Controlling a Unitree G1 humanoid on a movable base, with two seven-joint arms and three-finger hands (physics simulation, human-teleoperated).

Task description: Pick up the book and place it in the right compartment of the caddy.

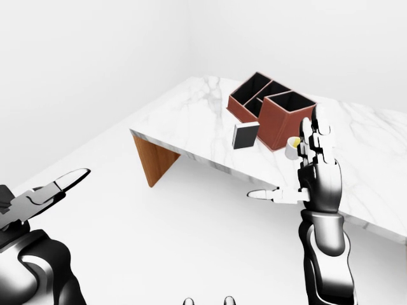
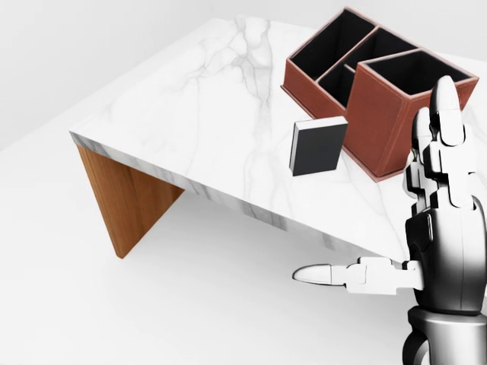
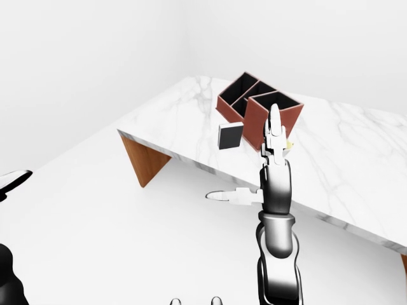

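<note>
All three cameras are looking out from the robot's head, down and across the floor toward the worktop (image 1: 191, 117). The two eye views are sitting farther off, taking in the whole near corner and wall. The head view is sitting closer, with the caddy (image 2: 365, 84) just inside its top edge. All three are sharing the book (image 2: 316, 146), caddy and raised right hand (image 2: 441, 228).

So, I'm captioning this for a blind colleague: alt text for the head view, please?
A dark book stands upright on a white marble table, just left of a brown compartmented caddy. The robot's right hand is raised at the right edge, fingers open, holding nothing.
</note>
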